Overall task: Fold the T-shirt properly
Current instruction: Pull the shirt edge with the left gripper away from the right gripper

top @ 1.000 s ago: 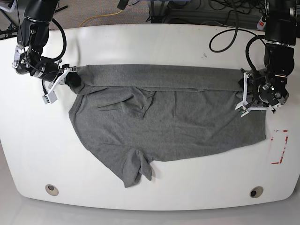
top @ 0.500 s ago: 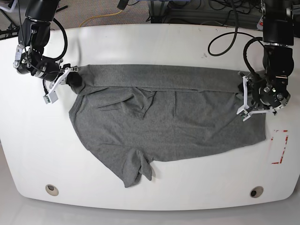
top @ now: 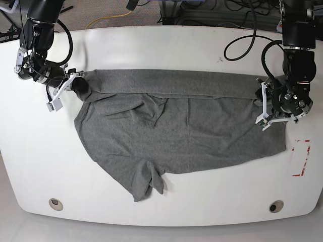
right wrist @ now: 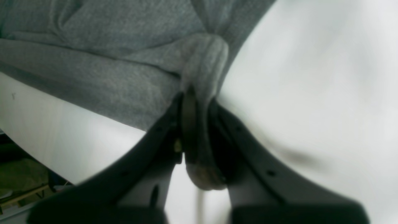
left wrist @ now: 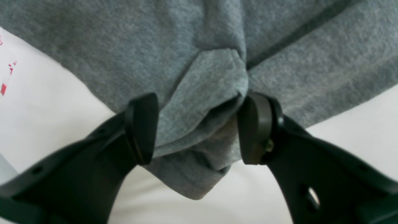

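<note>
The grey T-shirt (top: 176,126) lies spread across the white table (top: 161,45), with its far edge folded over toward me as a long band. My right gripper (top: 75,83), at the view's left, is shut on a bunched corner of the shirt (right wrist: 108,77); the right wrist view shows cloth pinched between the closed fingers (right wrist: 199,102). My left gripper (top: 263,108), at the view's right, stands at the shirt's other end. In the left wrist view its jaws (left wrist: 197,127) are wide apart, and a loose fold of the shirt (left wrist: 199,46) lies between them.
A red tape mark (top: 301,157) is on the table past the shirt's right edge; it also shows in the left wrist view (left wrist: 3,87). Two round holes (top: 56,203) (top: 275,206) sit near the front edge. Cables (top: 242,40) loop at the back right.
The left arm's wrist on the view's right has shifted and turned slightly at the shirt's edge. The shirt and the right arm have stayed almost still.
</note>
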